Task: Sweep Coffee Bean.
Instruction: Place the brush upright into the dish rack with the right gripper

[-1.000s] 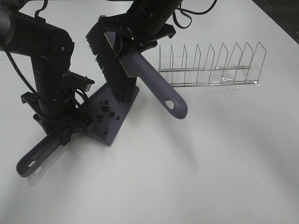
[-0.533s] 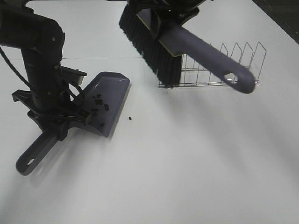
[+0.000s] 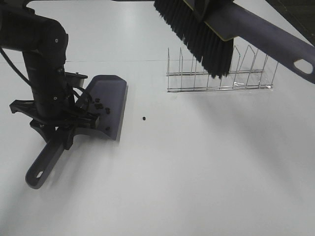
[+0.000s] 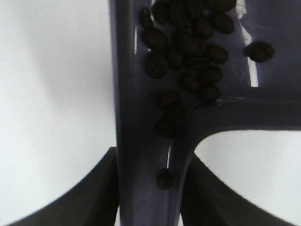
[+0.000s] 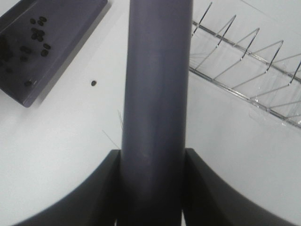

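The purple-grey dustpan (image 3: 109,103) lies on the white table at the left, and my left gripper (image 3: 59,132) is shut on its handle (image 3: 44,162). Several coffee beans (image 3: 101,107) lie in the pan; the left wrist view shows them piled up close (image 4: 188,47). One loose bean (image 3: 144,118) lies on the table just right of the pan's lip, also in the right wrist view (image 5: 93,83). My right gripper (image 5: 153,188) is shut on the brush handle (image 5: 157,94). The brush (image 3: 202,34) hangs high at the top right, bristles down.
A wire dish rack (image 3: 219,73) stands at the back right of the table, under the raised brush. The white table (image 3: 197,172) extends forward and to the right.
The brush has lifted away from the dustpan and swung up and to the right, above the rack. One bean now lies outside the pan. The dustpan has turned slightly.
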